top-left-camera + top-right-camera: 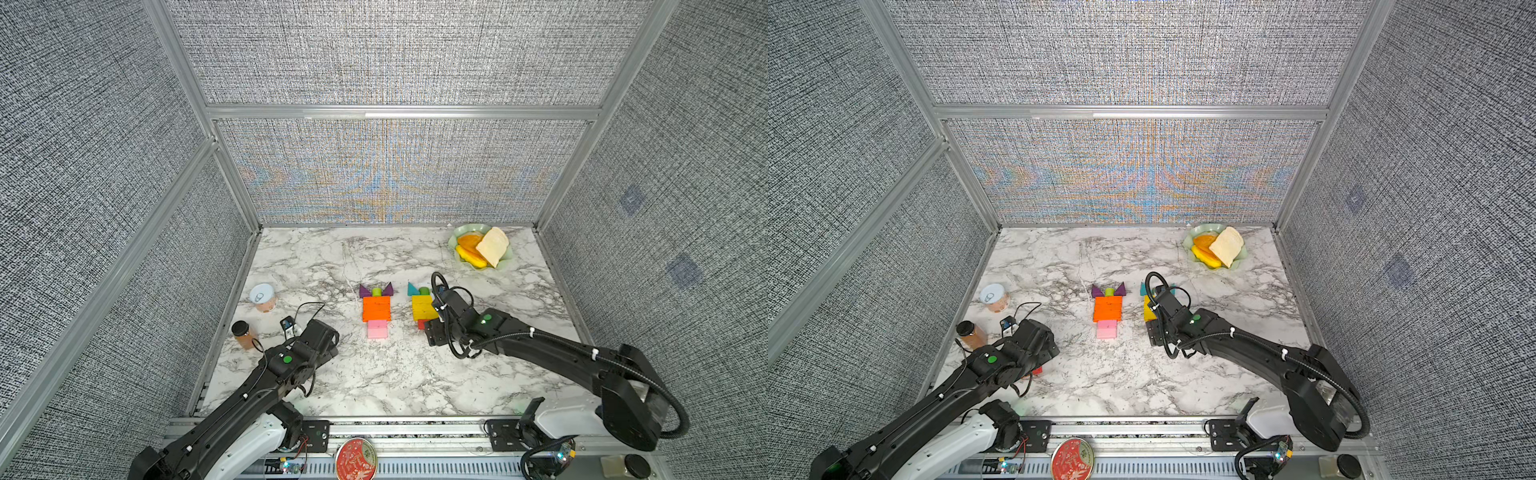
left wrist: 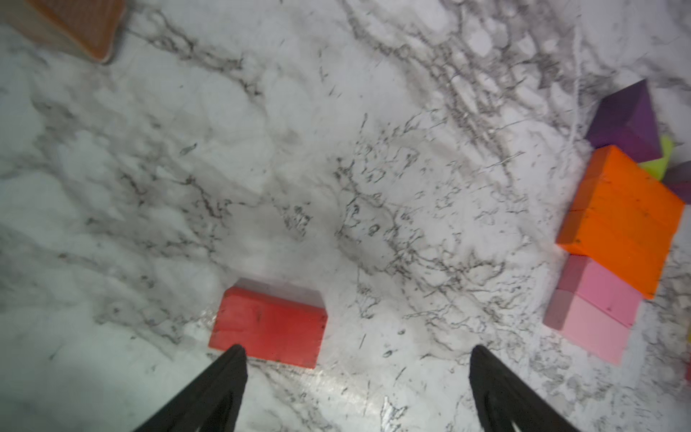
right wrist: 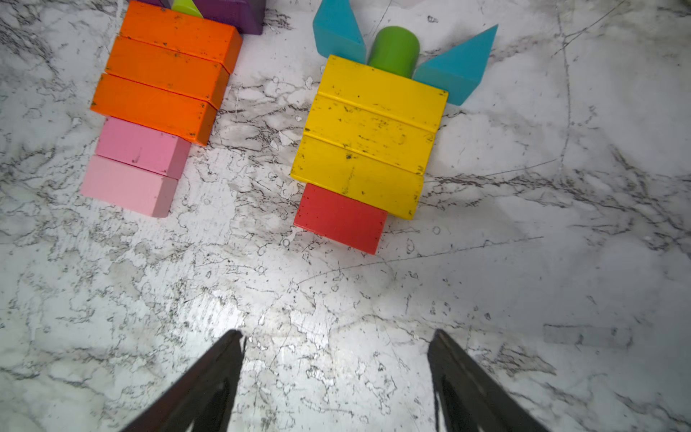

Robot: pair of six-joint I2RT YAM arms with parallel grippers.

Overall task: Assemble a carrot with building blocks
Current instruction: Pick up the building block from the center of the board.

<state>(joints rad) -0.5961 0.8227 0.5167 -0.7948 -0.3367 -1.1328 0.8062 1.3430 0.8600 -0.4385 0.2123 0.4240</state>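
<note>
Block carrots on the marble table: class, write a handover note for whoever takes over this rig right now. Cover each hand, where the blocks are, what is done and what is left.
Left hand: open, empty; a loose red bar lies just ahead of it.
Right hand: open, empty, short of the yellow carrot.
Done: orange carrot looks complete, with two pink bars at its tip. The yellow carrot beside it has only one red bar at its tip.
Left: probably set the loose red bar below that one.
</note>
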